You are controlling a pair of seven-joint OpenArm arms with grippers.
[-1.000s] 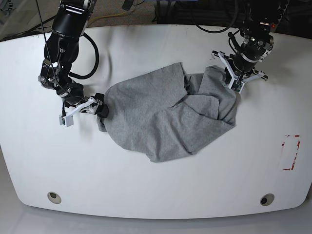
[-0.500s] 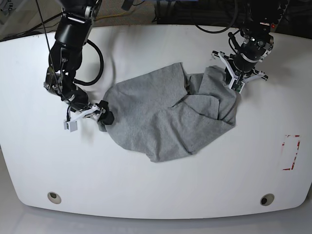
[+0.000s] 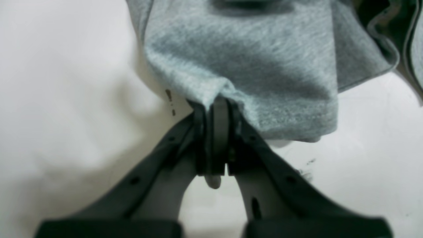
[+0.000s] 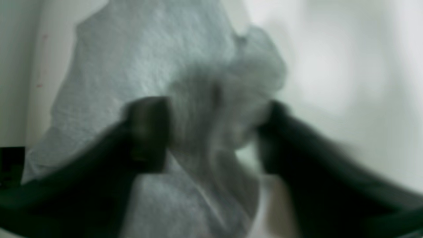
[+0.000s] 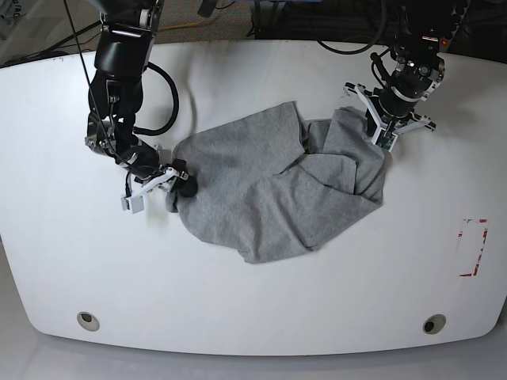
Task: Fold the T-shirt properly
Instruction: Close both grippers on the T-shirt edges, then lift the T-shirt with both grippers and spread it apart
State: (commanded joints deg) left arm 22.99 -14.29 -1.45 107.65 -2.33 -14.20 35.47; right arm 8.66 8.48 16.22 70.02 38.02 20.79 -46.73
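The heather-grey T-shirt [image 5: 269,190] lies crumpled in the middle of the white table [image 5: 261,309]. In the base view my left gripper [image 5: 383,136] is at the shirt's far right corner. The left wrist view shows this gripper [image 3: 216,109] shut, pinching an edge of the T-shirt [image 3: 248,59]. My right gripper [image 5: 181,187] is at the shirt's left edge. In the blurred right wrist view this gripper [image 4: 211,132] has its fingers apart on either side of a bunch of the T-shirt [image 4: 148,59].
A red-marked rectangle [image 5: 473,247] is on the table at the right. Two round holes [image 5: 89,321] [image 5: 433,324] sit near the front edge. Cables lie beyond the table's back edge.
My right arm has moved to the right and slightly down, and the shirt's left edge has shifted right with it. The left arm and the shirt's right side have not moved.
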